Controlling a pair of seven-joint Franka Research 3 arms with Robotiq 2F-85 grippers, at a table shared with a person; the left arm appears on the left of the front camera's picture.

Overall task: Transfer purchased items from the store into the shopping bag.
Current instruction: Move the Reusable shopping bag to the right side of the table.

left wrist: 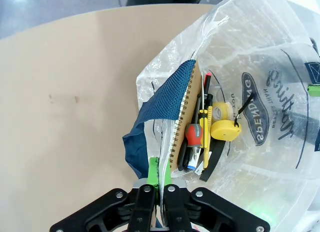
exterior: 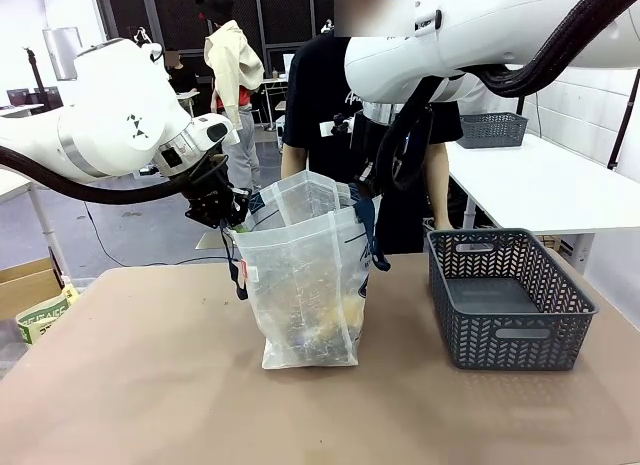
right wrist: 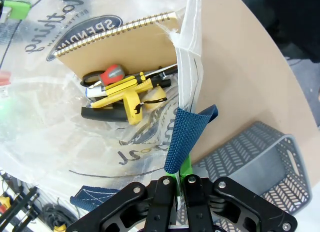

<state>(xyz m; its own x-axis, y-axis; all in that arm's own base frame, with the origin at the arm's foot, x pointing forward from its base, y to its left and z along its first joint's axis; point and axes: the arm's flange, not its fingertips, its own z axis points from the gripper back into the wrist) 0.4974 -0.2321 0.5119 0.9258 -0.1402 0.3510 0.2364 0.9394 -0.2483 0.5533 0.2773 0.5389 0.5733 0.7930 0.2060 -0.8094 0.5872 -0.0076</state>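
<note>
The left gripper is reaching in low from the left, fingers clamping the left rim of the shopping bag. The right gripper is hanging down from the upper right, pinching the right rim beside a navy strap. The bag is standing just left of the grey basket, holding a brown spiral notebook and small yellow and red tools.

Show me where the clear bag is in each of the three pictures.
Front view: the bag stands mid-table, left of the basket.
Left wrist view: the bag takes up the right side, seen from above with its mouth open.
Right wrist view: the bag covers the left and top, again looking into its mouth.
Shared landmark: a navy strap at the bag's rim shows in every view.
</note>
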